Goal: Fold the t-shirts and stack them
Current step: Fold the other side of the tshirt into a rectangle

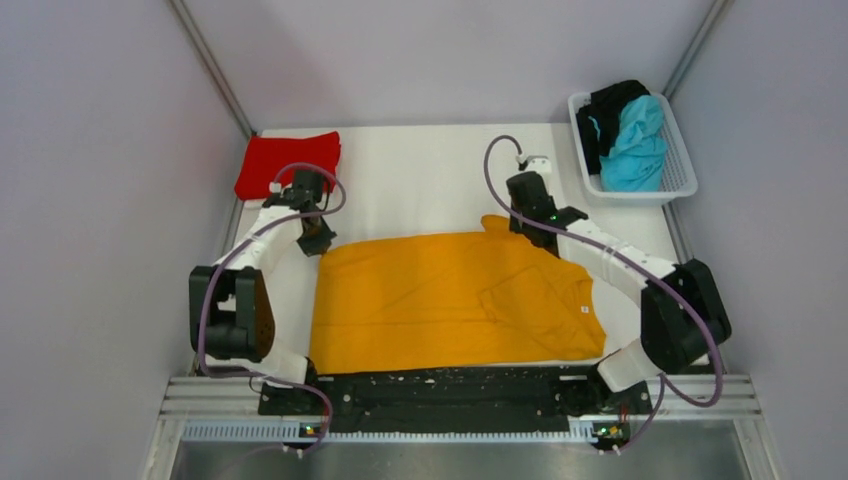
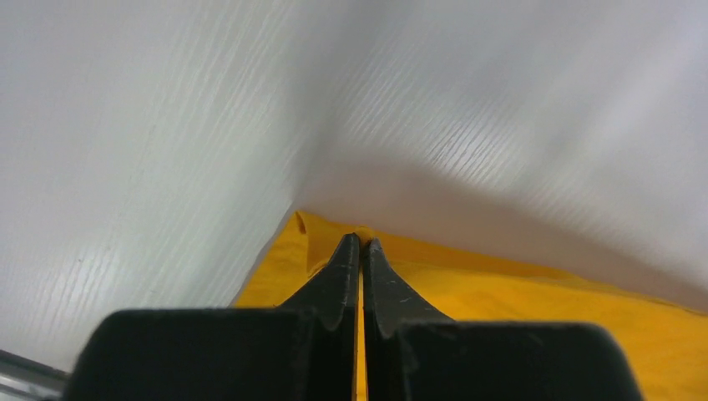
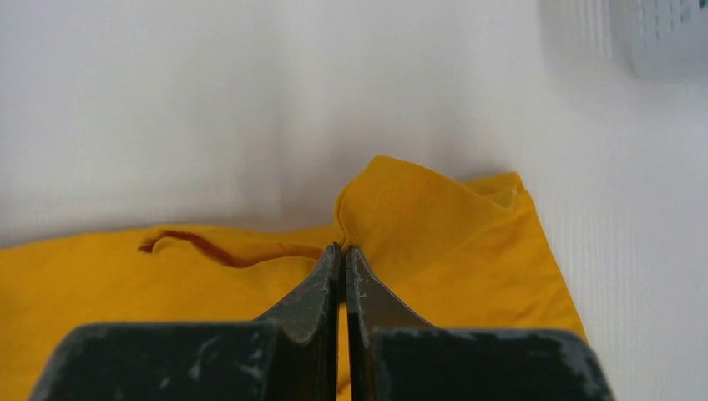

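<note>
**Left gripper (image 1: 315, 238) and right gripper (image 1: 518, 218) pinch the upper edge of the orange-yellow t-shirt (image 1: 450, 305)**

Top external view: the orange-yellow t-shirt lies spread across the lower centre of the white table (image 1: 420, 165), with a sleeve folded in over its right part. The left gripper sits at the shirt's upper left corner, the right gripper near its upper right. A folded red t-shirt (image 1: 288, 162) lies in the upper left of the frame. In the upper right, a white basket (image 1: 686, 170) holds a crumpled turquoise t-shirt (image 1: 635, 145), with a black t-shirt (image 1: 608, 108) bunched at its left.

Left wrist view: the jaws are closed tight, with yellow cloth nipped between the tips at the shirt's corner.

Right wrist view: the jaws are likewise pressed together, and a peak of yellow cloth rises at their tips, so it looks gripped.

The step in hand appears to be folding the upper edge down toward the bottom of the frame. That calls for both arms to lift together and carry the edge evenly, or the cloth will skew.
</note>
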`<state>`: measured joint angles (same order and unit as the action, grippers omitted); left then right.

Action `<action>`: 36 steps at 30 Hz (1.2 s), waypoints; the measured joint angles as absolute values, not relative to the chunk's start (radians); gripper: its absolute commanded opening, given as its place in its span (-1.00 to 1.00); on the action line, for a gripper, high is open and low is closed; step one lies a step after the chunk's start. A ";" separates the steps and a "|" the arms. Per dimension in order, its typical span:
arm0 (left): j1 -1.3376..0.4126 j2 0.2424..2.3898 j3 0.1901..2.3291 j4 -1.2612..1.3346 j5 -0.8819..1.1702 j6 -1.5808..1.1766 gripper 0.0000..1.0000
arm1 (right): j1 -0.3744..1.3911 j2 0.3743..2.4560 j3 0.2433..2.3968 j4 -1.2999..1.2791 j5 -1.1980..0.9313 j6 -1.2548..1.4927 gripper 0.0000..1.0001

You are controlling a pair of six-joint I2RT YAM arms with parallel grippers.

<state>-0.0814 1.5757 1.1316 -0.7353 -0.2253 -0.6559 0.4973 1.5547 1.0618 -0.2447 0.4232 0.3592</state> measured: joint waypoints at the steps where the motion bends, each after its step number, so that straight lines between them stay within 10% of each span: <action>1: -0.082 1.560 1.114 -0.734 -0.225 -0.657 -1.00 | 0.513 1.514 1.032 -0.270 0.432 0.369 -1.00; 30: -0.091 1.212 0.770 -0.734 -0.201 -0.712 -1.00 | 0.687 1.060 0.826 -0.905 0.260 0.563 -0.97; 36: -0.093 1.206 0.754 -0.764 -0.219 -0.735 -0.14 | 0.705 1.062 0.763 -0.923 0.191 0.571 -0.26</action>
<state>-0.0925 1.2064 0.7536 -0.7639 -0.2192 -0.7349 0.7048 1.0622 0.7631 -0.9230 0.1905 0.5709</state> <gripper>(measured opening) 0.283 0.157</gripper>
